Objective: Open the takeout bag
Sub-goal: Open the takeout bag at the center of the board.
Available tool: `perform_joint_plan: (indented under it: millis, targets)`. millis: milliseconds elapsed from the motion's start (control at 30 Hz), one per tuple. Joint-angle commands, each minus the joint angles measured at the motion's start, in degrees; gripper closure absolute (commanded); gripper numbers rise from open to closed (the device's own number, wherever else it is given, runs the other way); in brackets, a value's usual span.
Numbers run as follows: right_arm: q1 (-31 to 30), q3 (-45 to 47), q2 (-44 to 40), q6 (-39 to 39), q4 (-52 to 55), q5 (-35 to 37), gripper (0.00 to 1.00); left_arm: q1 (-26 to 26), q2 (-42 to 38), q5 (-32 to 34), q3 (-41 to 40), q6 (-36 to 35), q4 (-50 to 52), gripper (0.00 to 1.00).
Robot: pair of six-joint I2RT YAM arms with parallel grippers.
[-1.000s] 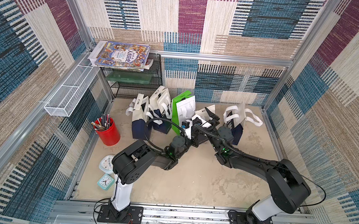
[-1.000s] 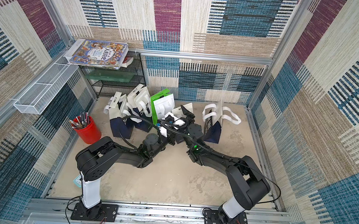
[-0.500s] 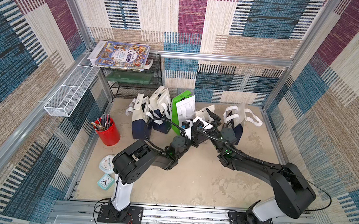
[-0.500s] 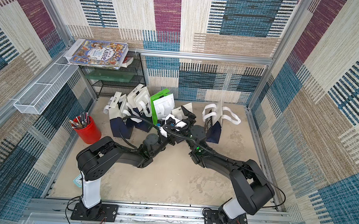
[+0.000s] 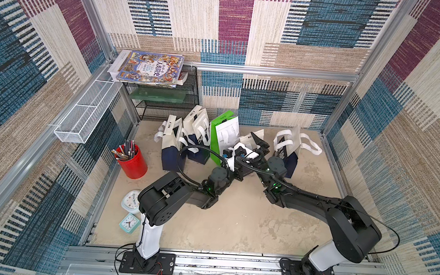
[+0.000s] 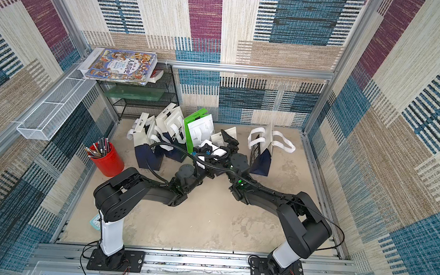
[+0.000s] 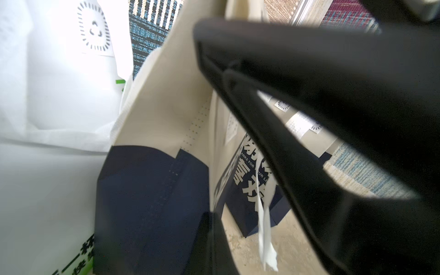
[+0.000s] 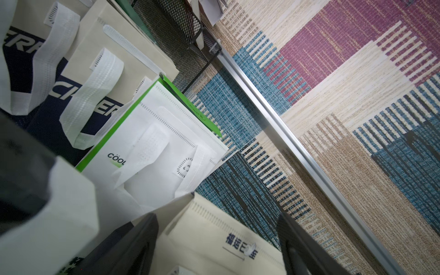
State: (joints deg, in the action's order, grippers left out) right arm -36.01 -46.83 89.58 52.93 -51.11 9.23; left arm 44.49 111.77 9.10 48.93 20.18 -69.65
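Observation:
The takeout bag (image 5: 250, 140) (image 6: 221, 138), cream above and navy below, stands mid-table between the two grippers. My left gripper (image 5: 235, 152) (image 6: 207, 150) is shut on the bag's near edge; in the left wrist view the bag's (image 7: 166, 119) outer side fills the middle, and the left gripper (image 7: 212, 228) pinches its edge. My right gripper (image 5: 260, 145) (image 6: 230, 142) is open at the bag's top. In the right wrist view its fingers (image 8: 133, 247) stand wide apart around the cream panel (image 8: 214, 238), not touching it.
A green-and-white bag (image 5: 224, 134) stands right beside the takeout bag, several navy-and-cream bags (image 5: 174, 145) to its left, another bag (image 5: 288, 149) to the right. A red pen cup (image 5: 131, 160), two clocks (image 5: 131, 204), a wire rack (image 5: 161, 106) with books and a mesh basket (image 5: 85, 112) line the left side.
The right arm has shifted slightly, its open gripper staying at the bag's top. The left gripper has kept its hold and has not moved.

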Motion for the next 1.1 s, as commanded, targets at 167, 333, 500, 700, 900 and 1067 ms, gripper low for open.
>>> perform_joint_plan:
  millis: [167,333,500,700,900,1067]
  targets:
    - [0.48,2.02,-3.69,-3.05,-0.78,-4.85,0.17,-0.11,0.07,1.38,0.25,-1.38,-0.45,1.00]
    - [0.51,2.30,-3.32,-1.59,-1.75,-2.22,0.18,-0.11,-0.14,1.66,0.03,-1.45,-0.49,1.00]
    - [-0.67,0.66,-0.17,1.73,-3.74,3.02,0.19,-0.11,-0.11,1.62,0.03,-1.56,-0.45,1.00]
    - [-1.19,-1.20,2.41,2.74,-5.12,5.35,0.20,-0.11,-0.14,1.75,-0.13,-1.82,-0.49,1.00]
    - [-1.34,-3.30,4.77,3.93,-6.54,9.82,0.21,-0.11,0.04,1.66,-0.06,-2.23,-0.46,1.00]
    - [-1.12,-2.31,3.81,3.06,-5.32,6.72,0.21,-0.11,0.03,2.14,-0.10,-2.52,-0.37,1.00]
